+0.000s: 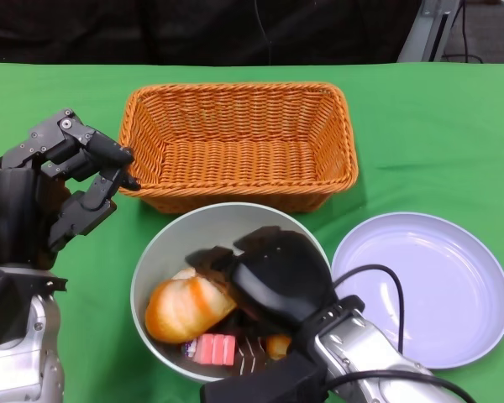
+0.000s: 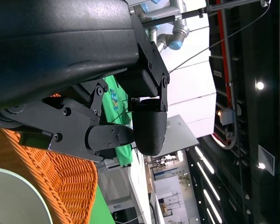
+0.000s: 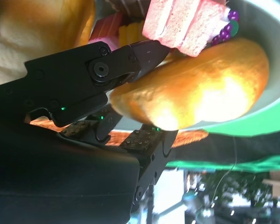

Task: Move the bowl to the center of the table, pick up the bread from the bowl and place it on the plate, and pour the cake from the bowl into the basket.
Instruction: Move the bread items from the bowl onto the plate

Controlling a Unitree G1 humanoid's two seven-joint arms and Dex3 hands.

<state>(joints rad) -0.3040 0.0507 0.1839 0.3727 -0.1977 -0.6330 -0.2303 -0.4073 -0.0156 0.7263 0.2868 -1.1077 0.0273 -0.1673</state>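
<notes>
The grey bowl (image 1: 151, 252) stands in front of the wicker basket (image 1: 239, 143). A golden bread roll (image 1: 181, 306) lies in it, with a pink cake slice (image 1: 214, 348) beside it near the front wall. My right hand (image 1: 273, 273) reaches down into the bowl and covers the roll's right end. In the right wrist view its fingers (image 3: 112, 65) close around the bread (image 3: 200, 84), and the cake (image 3: 182, 25) lies against the roll. My left hand (image 1: 63, 180) hovers by the basket's left front corner, fingers bent and nearly closed, holding nothing.
A pale lilac plate (image 1: 420, 285) lies right of the bowl. The basket (image 2: 60, 186) shows no contents. Small orange and dark pieces lie in the bowl under my right wrist. Green cloth covers the table (image 1: 420, 117).
</notes>
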